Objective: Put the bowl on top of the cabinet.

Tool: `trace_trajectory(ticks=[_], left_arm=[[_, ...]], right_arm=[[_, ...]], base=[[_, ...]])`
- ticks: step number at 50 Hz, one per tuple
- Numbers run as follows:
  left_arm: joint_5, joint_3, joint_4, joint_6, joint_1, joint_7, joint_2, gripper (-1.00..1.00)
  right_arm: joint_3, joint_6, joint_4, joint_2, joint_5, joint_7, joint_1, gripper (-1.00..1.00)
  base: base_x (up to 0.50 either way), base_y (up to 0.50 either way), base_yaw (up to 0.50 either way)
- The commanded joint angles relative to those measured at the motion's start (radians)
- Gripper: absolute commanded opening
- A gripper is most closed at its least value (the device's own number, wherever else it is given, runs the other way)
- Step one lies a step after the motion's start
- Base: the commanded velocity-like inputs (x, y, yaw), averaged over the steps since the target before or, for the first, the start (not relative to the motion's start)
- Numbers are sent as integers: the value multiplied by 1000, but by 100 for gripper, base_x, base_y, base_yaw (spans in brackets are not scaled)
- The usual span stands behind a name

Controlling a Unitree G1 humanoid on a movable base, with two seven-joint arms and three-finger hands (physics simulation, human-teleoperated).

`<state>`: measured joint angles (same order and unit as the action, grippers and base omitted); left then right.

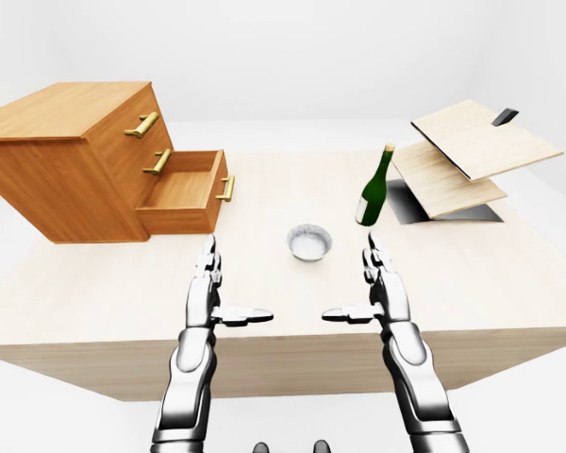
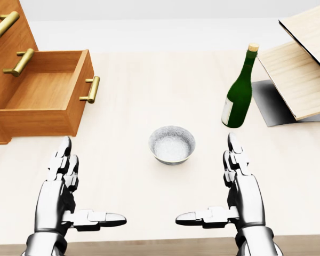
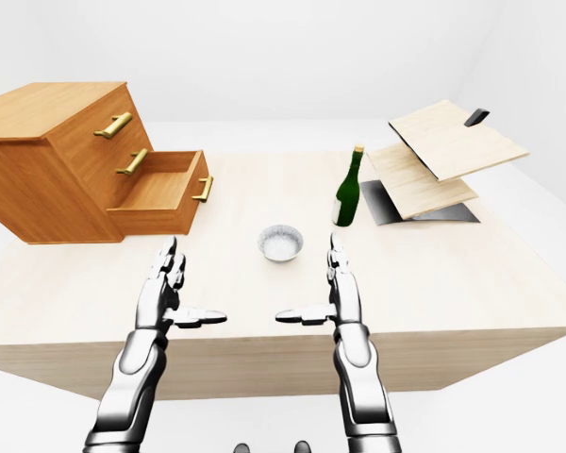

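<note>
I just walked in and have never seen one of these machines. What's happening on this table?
A humanoid robot faces a wooden table. Its left robot hand and right robot hand are both open, held out short of a small silvery bowl, one on each side, touching nothing. The bowl sits on the table, not yet lifted. The wooden cabinet it should go on is at the left, its lowest drawer pulled out. A green bottle stands right of the bowl.
</note>
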<state>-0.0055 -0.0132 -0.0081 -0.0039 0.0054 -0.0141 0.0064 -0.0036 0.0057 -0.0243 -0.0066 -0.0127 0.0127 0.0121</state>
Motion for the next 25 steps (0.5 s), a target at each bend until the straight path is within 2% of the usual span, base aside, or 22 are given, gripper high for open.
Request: trace_trajectory(ticks=[1,6,7,15,17,18,19,21,24,25], left_arm=[[-12,-22,-42,0,21,-26,11,100],[-20,-20,-146,19,77,-44,8,100],[-24,-20,-168,29,86,-48,8,100],[-36,-33,-202,39,97,-60,8,100],[-37,-35,-203,37,98,-62,7,100],[-12,-25,11,6,-8,-23,12,100],[-6,-23,20,-9,-11,-20,11,100],[-8,-27,42,-14,-18,-19,14,100],[-12,-31,19,7,-16,-23,18,100],[-13,-32,16,11,-16,-24,18,100]], right_arm=[[15,29,-110,-5,-58,19,54,100],[32,57,-210,0,-87,20,105,100],[38,60,-219,1,-93,19,110,100],[63,56,-217,4,-123,7,118,100],[66,45,-187,5,-131,1,106,100],[-37,-6,27,-10,30,28,-14,100],[-38,-22,53,-12,25,24,-22,100],[-46,-47,112,-17,19,11,-38,100],[-39,-51,111,-18,-4,-3,-38,100],[-34,-41,104,-18,-21,-16,-36,100]], base=[[0,0,0],[0,0,0],[0,0,0],[0,0,0],[0,0,0],[0,0,0],[0,0,0],[0,0,0],[0,0,0],[0,0,0]])
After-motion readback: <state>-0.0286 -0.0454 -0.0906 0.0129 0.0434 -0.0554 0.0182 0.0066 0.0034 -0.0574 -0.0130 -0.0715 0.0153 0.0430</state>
